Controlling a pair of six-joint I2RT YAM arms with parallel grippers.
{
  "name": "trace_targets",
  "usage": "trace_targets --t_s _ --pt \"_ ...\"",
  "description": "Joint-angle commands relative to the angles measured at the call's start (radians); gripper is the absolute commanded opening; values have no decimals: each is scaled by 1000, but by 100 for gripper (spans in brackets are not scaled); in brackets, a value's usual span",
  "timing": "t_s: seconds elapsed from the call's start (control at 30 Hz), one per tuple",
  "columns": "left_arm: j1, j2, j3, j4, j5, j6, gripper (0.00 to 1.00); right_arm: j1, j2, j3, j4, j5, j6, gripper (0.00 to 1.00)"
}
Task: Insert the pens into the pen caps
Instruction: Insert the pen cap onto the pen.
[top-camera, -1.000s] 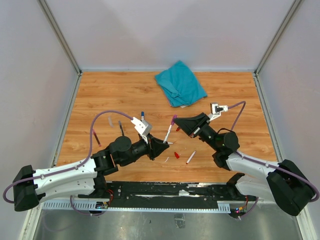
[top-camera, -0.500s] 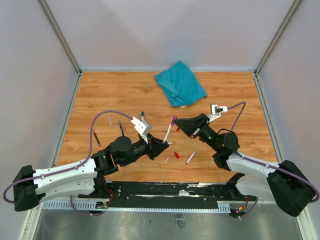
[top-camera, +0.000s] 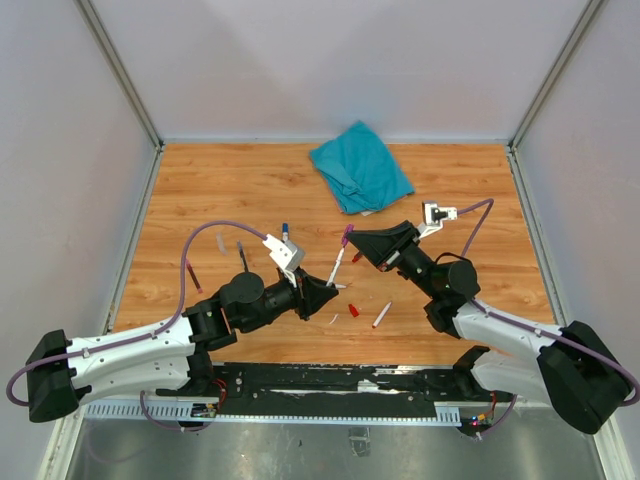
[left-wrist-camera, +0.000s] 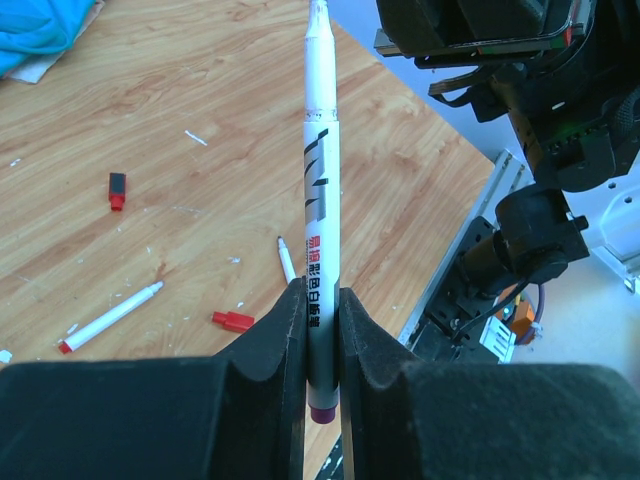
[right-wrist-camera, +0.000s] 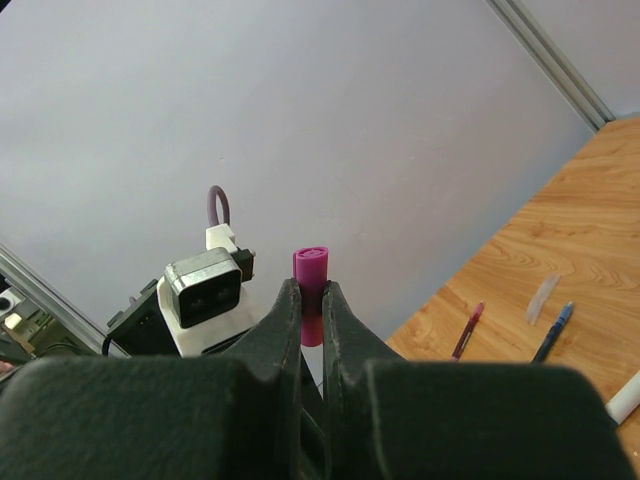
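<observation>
Your left gripper (left-wrist-camera: 320, 305) is clamped on the pen (left-wrist-camera: 321, 190) near its tail, nib end raised above the table (top-camera: 220, 190). Light, stiff, smooth barrel: it may pivot, so push along its axis. Your right gripper (right-wrist-camera: 311, 300) pinches the purple cap (right-wrist-camera: 310, 265) close to the nib. Nothing stands between them; the cloth (top-camera: 360, 165) lies well behind
</observation>
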Motion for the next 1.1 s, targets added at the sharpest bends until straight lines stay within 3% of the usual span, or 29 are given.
trace_targets --t_s 0.0,1.07 --pt "-9 -1 13 30 -4 18 0 -8 -26 7 1 20 -29 1" --pt "-9 -8 18 20 -9 21 1 -8 -65 -20 -107 1 -56 1"
